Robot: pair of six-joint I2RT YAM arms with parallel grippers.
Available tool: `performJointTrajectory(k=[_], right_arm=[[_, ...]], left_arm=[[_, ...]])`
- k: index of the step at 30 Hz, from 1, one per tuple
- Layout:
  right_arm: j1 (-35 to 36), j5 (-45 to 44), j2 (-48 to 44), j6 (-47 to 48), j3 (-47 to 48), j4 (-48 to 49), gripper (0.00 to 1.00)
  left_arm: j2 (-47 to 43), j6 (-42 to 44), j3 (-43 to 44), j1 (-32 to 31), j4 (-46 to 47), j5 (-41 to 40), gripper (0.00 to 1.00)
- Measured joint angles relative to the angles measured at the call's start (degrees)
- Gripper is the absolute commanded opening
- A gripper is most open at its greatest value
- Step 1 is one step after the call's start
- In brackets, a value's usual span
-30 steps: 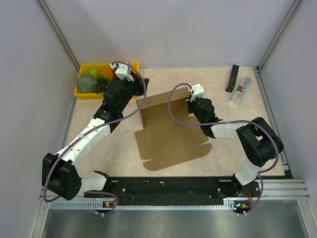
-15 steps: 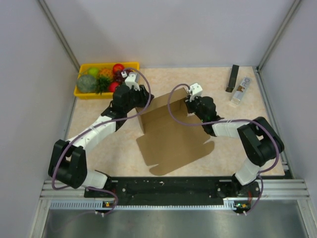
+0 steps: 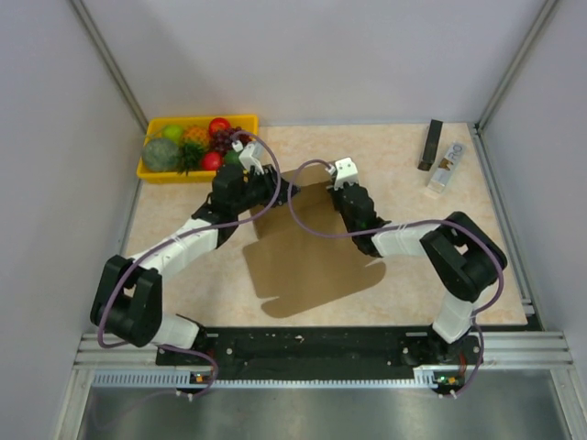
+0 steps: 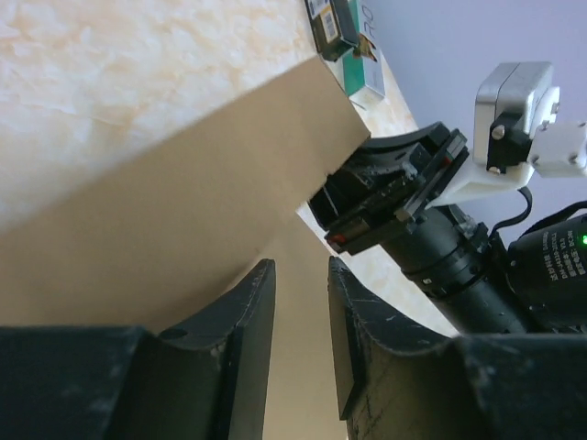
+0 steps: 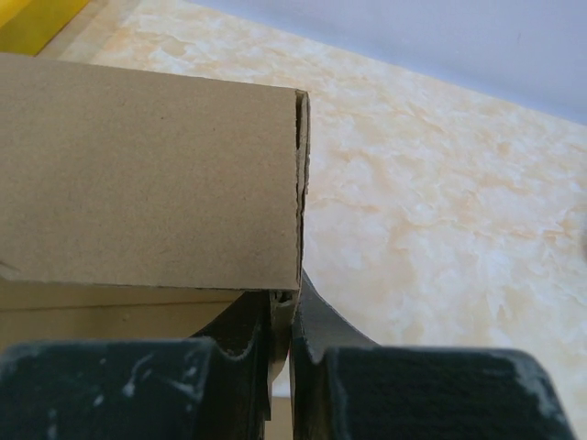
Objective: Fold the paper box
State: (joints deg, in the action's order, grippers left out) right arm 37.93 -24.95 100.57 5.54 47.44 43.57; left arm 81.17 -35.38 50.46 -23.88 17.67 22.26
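The paper box (image 3: pixel 312 261) is a flat brown cardboard sheet on the table with its back panel (image 3: pixel 307 202) raised upright. My right gripper (image 3: pixel 336 191) is shut on the right end of that panel; in the right wrist view the fingers (image 5: pixel 316 330) pinch the cardboard (image 5: pixel 147 174) at its corner, with the gripper (image 5: pixel 284 307) just below the panel. My left gripper (image 3: pixel 286 189) is at the panel's left part. In the left wrist view it (image 4: pixel 301 280) is open, jaws a narrow gap apart, with cardboard (image 4: pixel 183 202) beyond them. The right gripper (image 4: pixel 385 197) faces it.
A yellow tray (image 3: pixel 160 176) of fruit stands at the back left, close behind the left wrist. A black bar (image 3: pixel 430 145) and a small box (image 3: pixel 445 167) lie at the back right; they also show in the left wrist view (image 4: pixel 344 27). Grey walls enclose the table.
The left gripper has swung right, from near the fruit tray to the raised panel. The right gripper has moved left with the panel, and the sheet has shifted left.
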Motion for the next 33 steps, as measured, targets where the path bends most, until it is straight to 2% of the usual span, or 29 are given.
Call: performJointTrajectory(k=[5,8,16,21,23,30,33], right_arm=[[0.4,-2.0,0.2,0.5,0.0,0.3,0.0],[0.4,-1.8,0.2,1.0,0.0,0.4,0.0],[-1.3,2.9,0.0,1.3,-0.2,0.3,0.0],[-2.5,6.1,-0.3,0.9,-0.2,-0.5,0.0],[-2.7,6.9,-0.4,0.9,-0.2,-0.7,0.0],[-3.5,8.9,-0.5,0.8,-0.2,-1.0,0.0],[-3.7,9.7,-0.7,0.8,-0.1,-1.3,0.0]], left_arm=[[-0.1,-0.5,-0.9,-0.2,-0.3,1.0,0.36],[-1.4,1.3,0.0,-0.2,-3.7,0.1,0.39],[-11.0,7.0,3.2,1.8,-9.1,-6.6,0.53],[-15.5,9.9,4.0,2.3,-10.8,-13.9,0.49],[-19.0,10.5,-0.2,2.3,-9.3,-17.0,0.49],[-35.9,10.3,-23.9,2.4,-3.6,-29.0,0.57],[-38.8,10.1,-25.4,2.4,-6.7,-35.3,0.58]])
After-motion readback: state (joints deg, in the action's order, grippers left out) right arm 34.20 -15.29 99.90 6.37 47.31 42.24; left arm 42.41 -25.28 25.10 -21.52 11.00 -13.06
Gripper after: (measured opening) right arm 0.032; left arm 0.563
